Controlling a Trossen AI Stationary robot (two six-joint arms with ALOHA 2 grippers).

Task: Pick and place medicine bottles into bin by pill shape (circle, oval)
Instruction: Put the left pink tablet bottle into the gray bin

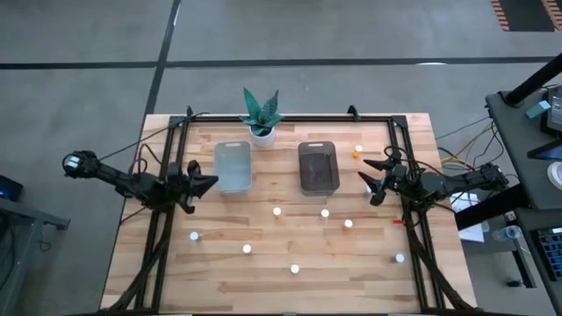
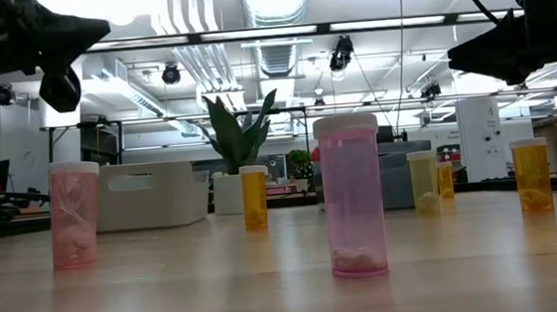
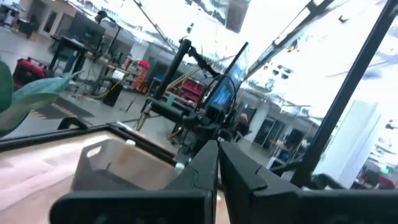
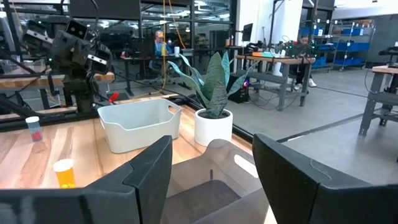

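Across the wooden table point(image 1: 263, 281) the medicine bottles point(image 1: 277, 211) stand scattered and upright, none inside either bin. Behind them, in front of the potted plant point(image 1: 262, 116), the light grey bin point(image 1: 233, 166) and the dark bin point(image 1: 318, 167) sit side by side. Beside the light grey bin hangs the left gripper point(image 1: 207, 183), pinched closed and empty; the right gripper point(image 1: 376, 182) hovers near the dark one, jaws half open, holding nothing
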